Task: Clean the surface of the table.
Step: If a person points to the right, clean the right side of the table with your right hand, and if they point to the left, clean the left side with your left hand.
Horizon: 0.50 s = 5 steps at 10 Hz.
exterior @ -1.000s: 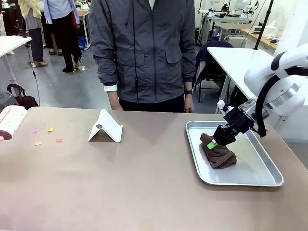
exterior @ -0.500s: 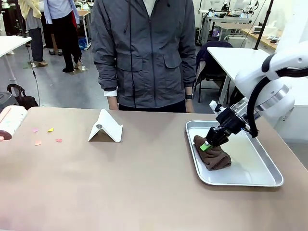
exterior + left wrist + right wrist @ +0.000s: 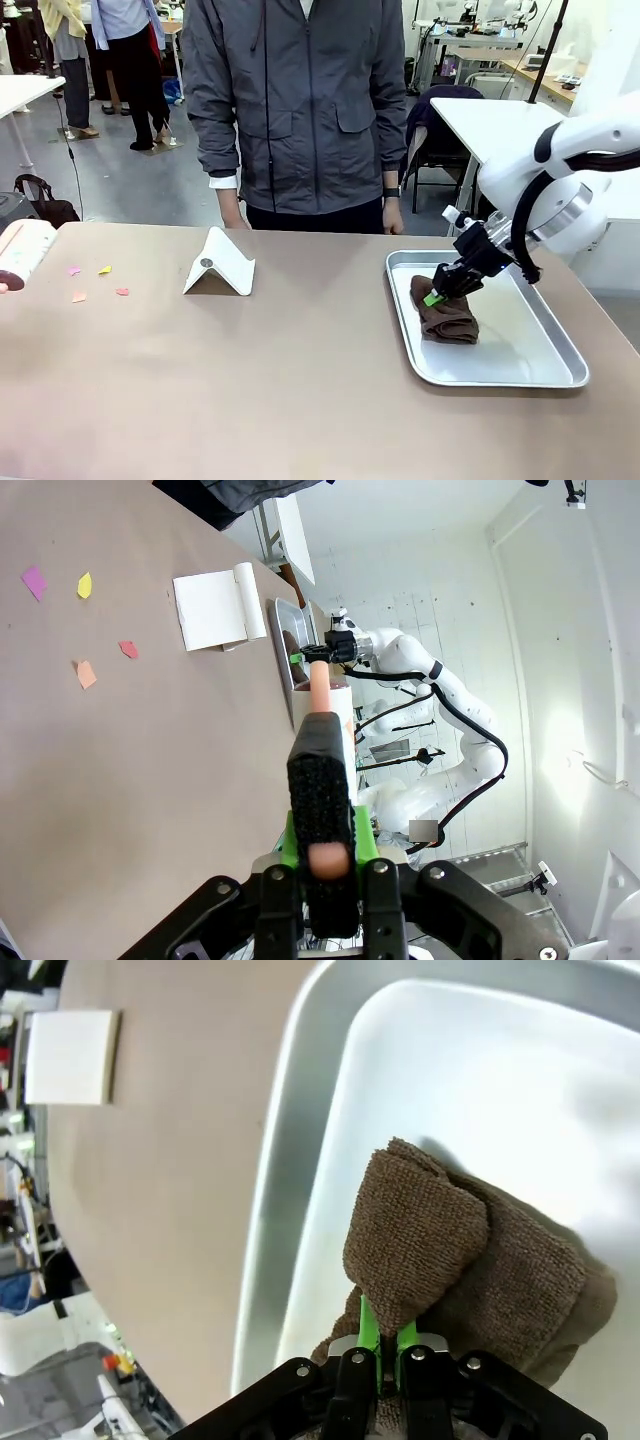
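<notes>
Table (image 3: 300, 390) beneath tray (image 3: 525, 335), cloth (image 3: 447, 320) and right pincer (image 3: 436, 297)

No legible text, labels or numbers

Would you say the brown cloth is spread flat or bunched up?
Bunched: the brown cloth sits crumpled in the metal tray, pinched by the right gripper.
</notes>
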{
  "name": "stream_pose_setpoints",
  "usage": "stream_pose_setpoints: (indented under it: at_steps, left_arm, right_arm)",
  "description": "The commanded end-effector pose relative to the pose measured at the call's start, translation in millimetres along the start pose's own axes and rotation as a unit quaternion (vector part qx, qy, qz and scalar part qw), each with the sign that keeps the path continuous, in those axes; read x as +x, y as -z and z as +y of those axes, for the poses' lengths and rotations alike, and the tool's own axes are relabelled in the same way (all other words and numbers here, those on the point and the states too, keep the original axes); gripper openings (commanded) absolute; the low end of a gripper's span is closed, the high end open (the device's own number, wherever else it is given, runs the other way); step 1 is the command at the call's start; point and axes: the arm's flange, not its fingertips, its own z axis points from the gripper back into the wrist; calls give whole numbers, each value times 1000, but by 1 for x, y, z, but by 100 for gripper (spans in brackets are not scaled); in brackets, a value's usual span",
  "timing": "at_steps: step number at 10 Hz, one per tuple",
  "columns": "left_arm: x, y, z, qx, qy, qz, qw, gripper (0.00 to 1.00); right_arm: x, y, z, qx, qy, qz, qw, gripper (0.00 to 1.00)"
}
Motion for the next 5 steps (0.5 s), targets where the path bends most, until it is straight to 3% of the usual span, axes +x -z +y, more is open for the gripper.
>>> stream_pose_setpoints:
  at_steps: [1,5]
  left_arm:
    - [-2,0,-5,2,2,4,1000,0]
    - [-2,0,-5,2,2,4,1000,0]
  right_arm:
    - [-11,-18,-19,-20,28,-1,999,7]
    - [-28,-53,-61,-12,84,-45,995,7]
